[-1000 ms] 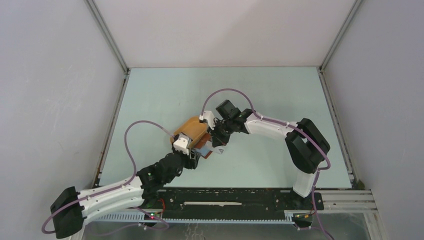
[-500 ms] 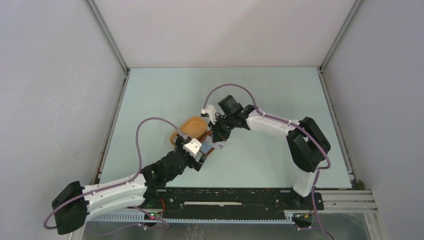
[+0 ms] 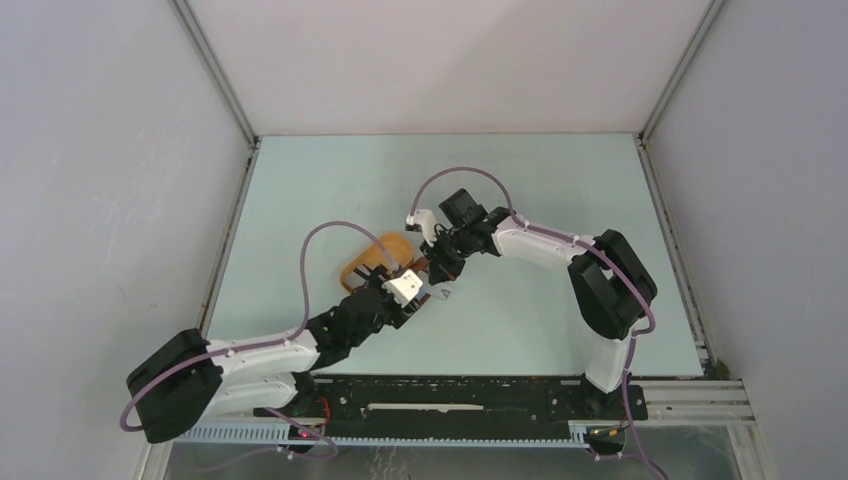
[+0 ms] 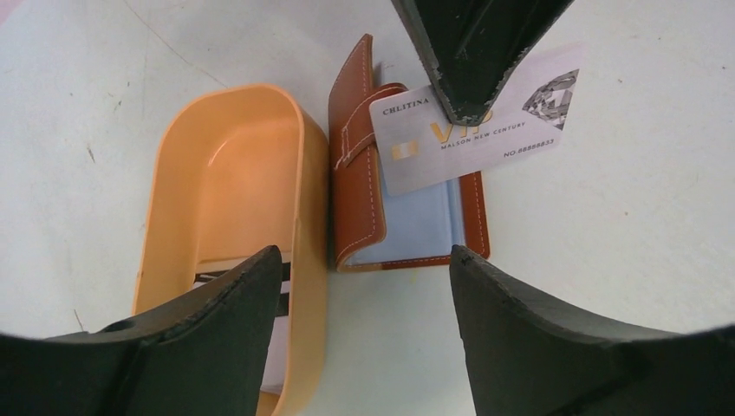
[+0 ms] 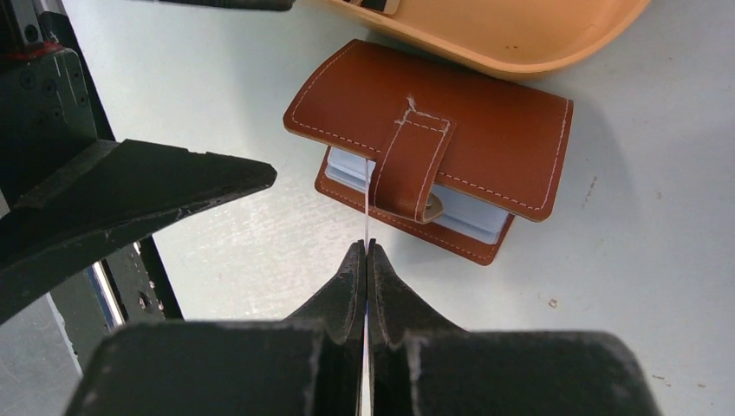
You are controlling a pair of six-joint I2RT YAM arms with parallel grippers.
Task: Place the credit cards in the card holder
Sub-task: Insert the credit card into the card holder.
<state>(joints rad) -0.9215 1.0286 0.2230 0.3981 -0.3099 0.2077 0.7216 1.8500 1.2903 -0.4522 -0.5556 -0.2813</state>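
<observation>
My right gripper [image 5: 366,247] is shut on a grey credit card [image 4: 468,143] and holds it on edge. The card's corner touches the open side of the reddish-brown card holder [image 5: 451,139], beside its strap. The holder [image 4: 407,199] lies on the table with its cover partly raised, showing its pale blue inside. My left gripper [image 4: 364,286] is open and empty just in front of the holder, with one finger over the tray's end. Another striped card [image 4: 273,351] lies in the orange tray [image 4: 173,173].
The orange oval tray [image 5: 520,35] lies right against the holder's far side. In the top view both grippers crowd together at the middle of the table beside the tray [image 3: 372,258]. Grey walls enclose the table on three sides.
My left arm has moved a little forward and to the right, still close to the tray and the holder, with its jaws now a bit wider apart. The right gripper with its card has shifted slightly.
</observation>
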